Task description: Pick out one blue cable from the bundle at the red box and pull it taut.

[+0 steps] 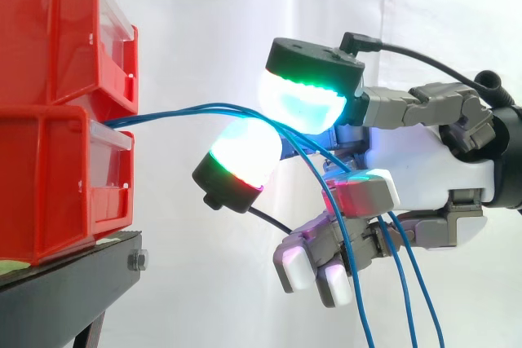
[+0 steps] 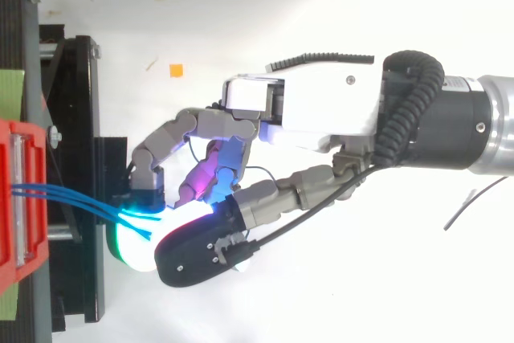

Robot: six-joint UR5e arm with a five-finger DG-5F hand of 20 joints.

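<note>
Robot hand [image 1: 416, 160]: mine. It comes in level from the right, with the palm well apart from the bins.
Grip: my two large fingertips [image 1: 298, 99], glowing cyan and green, are closed together on the blue cables [image 1: 179, 110]. I cannot tell how many strands lie between them.
Other fingers: curled down below my palm, their pads [image 1: 298, 270] white and magenta, with cable strands hanging just beside them.
Blue cables: they leave the gap between the two stacked bins and run right in a shallow arc to my fingertips. Past the grip they droop down out of the bottom of the side view. From above [image 2: 64, 194] they run close together from the bin front to my glowing tips.
Upper red bin [image 1: 49, 30]: sits squarely on the lower one.
Lower red bin [image 1: 49, 185]: rests on the stand, its front near the stand's right edge in the side view.
Stand [image 1: 73, 275]: black.
White curtain [image 1: 212, 6]: behind everything.
</note>
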